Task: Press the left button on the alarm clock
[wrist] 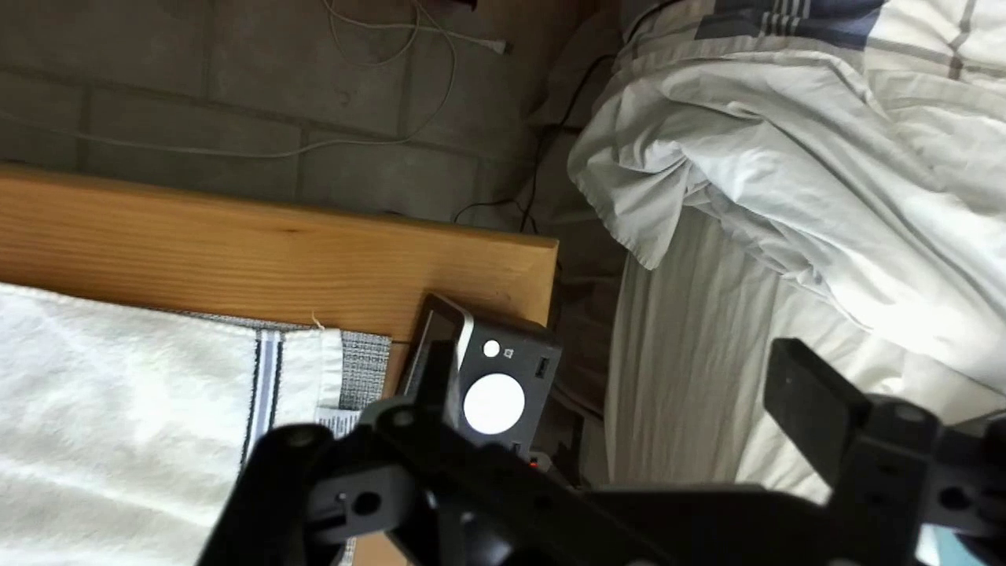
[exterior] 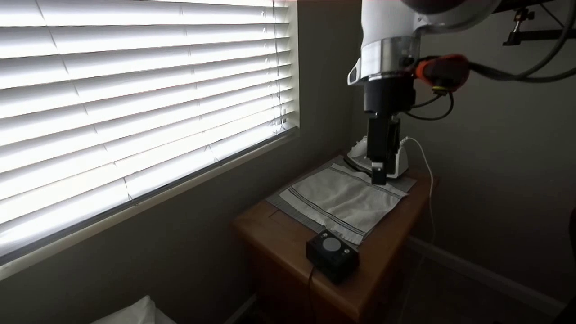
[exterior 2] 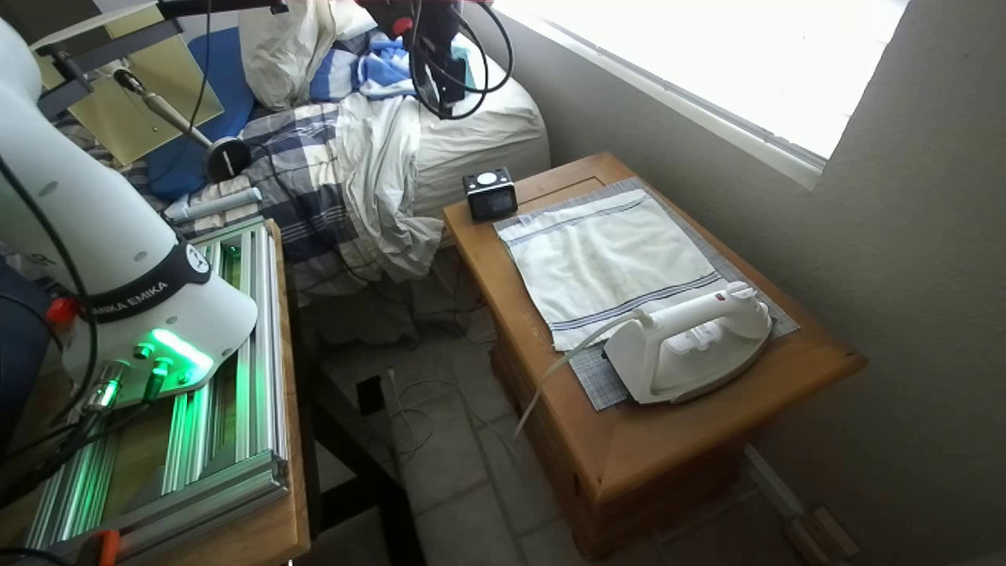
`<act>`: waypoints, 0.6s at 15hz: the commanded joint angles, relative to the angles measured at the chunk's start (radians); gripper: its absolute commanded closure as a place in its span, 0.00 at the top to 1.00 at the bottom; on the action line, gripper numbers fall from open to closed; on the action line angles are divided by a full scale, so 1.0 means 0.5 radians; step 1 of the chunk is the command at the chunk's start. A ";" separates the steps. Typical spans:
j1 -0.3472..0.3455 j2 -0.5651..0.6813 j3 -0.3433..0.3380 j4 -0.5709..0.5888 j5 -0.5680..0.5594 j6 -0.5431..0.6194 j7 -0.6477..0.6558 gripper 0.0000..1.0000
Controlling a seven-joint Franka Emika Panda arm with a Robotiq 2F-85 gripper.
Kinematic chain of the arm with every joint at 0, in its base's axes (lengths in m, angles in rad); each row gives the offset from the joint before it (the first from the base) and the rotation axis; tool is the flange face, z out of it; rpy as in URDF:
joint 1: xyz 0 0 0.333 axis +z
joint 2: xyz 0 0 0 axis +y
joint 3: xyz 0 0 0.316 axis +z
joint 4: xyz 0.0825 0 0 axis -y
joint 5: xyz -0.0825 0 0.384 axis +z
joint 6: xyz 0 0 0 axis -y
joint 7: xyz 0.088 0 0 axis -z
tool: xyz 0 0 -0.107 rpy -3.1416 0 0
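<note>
- My gripper [wrist: 613, 373] is spread wide, with nothing in its grasp.
- The alarm clock [wrist: 494, 402] sits near a corner of the wooden table [exterior 2: 652, 440], just beside the white cloth [exterior 2: 613, 244].
- Across the cloth from it, I see the white iron [exterior 2: 707, 365].

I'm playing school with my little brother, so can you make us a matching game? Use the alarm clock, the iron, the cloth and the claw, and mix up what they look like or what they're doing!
Things
1. alarm clock
2. iron
3. cloth
4. claw

Clues
A. white, with a handle
B. open, holding nothing
C. black, with a pale round disc on top
D. striped, lying on a grey mat

Right pairs: 1-C, 2-A, 3-D, 4-B
</note>
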 commanded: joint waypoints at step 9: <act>-0.045 0.110 0.063 0.036 -0.008 0.031 0.005 1.00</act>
